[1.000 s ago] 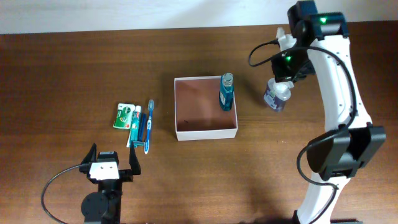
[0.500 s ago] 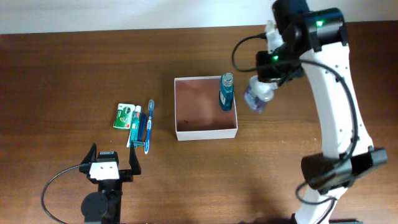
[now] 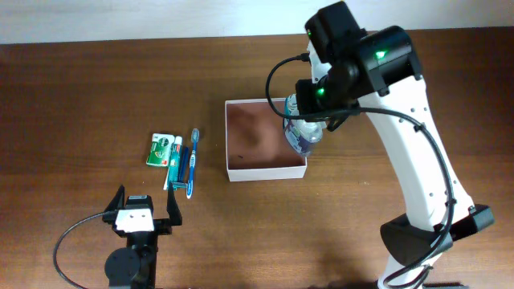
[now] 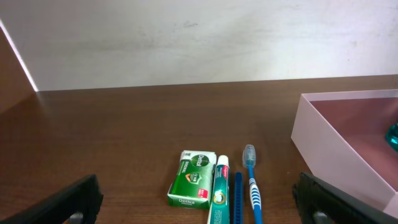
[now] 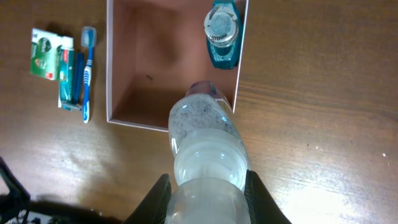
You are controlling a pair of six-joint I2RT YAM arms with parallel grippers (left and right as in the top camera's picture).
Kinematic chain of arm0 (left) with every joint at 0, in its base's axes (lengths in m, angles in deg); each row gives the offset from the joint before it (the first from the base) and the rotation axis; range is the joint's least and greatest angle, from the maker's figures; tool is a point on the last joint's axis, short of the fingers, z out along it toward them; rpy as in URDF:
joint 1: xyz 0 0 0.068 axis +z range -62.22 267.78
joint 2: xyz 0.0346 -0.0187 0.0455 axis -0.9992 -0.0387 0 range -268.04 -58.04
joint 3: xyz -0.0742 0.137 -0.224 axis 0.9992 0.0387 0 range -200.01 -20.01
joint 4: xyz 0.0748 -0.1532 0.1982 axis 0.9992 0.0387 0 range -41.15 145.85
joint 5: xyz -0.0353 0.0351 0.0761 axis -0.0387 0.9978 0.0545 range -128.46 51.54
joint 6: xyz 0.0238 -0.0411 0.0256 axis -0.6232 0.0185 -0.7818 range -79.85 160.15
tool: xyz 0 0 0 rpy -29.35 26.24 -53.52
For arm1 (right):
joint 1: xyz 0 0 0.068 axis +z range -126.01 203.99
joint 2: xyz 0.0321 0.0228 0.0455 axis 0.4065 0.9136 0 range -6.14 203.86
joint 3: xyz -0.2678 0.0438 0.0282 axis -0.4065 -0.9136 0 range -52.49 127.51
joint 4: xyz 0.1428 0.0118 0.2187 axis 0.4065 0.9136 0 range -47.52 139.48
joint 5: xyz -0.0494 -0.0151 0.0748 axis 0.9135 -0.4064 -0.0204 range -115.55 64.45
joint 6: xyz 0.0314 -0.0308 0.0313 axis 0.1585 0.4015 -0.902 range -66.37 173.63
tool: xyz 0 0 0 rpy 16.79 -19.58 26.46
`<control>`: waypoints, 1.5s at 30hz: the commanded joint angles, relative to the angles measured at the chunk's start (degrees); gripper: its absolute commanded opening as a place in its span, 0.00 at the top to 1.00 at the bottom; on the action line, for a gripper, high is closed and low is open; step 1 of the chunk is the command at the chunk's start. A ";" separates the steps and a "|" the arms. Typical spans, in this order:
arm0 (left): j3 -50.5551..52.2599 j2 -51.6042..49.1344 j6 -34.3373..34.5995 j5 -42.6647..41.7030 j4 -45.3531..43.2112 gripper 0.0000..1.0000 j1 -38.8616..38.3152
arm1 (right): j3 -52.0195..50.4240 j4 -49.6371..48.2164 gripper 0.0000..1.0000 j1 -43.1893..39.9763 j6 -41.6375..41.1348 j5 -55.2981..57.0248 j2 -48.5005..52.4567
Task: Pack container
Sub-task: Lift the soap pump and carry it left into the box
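The container [image 3: 266, 171], a shallow white-walled box with a pinkish-brown inside, sits mid-table and also shows in the right wrist view [image 5: 109, 68]. A teal bottle [image 5: 222, 34] stands upright in its far right corner. My right gripper [image 5: 207, 199] is shut on a clear plastic bottle [image 5: 202, 134] that hangs neck-up over the container's right front corner [image 3: 303, 138]. My left gripper [image 3: 145, 205] rests open low at the front left, nothing between its fingers [image 4: 336, 199].
Left of the container lie a green soap box [image 3: 161, 149], a toothpaste tube [image 3: 172, 160] and a blue toothbrush [image 3: 193, 160], side by side. The left wrist view shows them just ahead: soap box [image 4: 194, 177], toothpaste tube [image 4: 219, 190], toothbrush [image 4: 252, 180].
My right arm has swung left with the clear bottle, from beside the container's right wall to above its right front corner. The left arm has not moved.
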 commanded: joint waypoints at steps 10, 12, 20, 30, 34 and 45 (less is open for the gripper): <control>0.44 0.26 -0.92 -0.63 0.00 0.01 -0.20 | 1.75 -1.38 0.84 6.10 -10.69 9.42 -0.35; 0.44 0.26 -0.92 -0.63 0.00 0.01 -0.20 | 1.75 -1.44 0.84 6.10 -11.56 9.44 0.13; 0.44 0.26 -0.92 -0.63 0.00 0.01 -0.22 | 1.73 -1.84 0.84 6.10 -12.66 9.60 2.80; 0.44 0.26 -0.92 -0.63 0.00 0.01 -0.20 | 1.36 -2.51 0.84 6.10 -13.07 9.60 5.95; 0.44 0.26 -0.92 -0.63 0.00 0.01 -0.20 | 0.46 -3.45 0.84 6.10 -14.16 9.62 6.10; 0.44 0.26 -0.92 -0.63 0.00 0.01 -0.20 | -10.23 -9.90 0.84 6.10 -14.53 9.42 6.10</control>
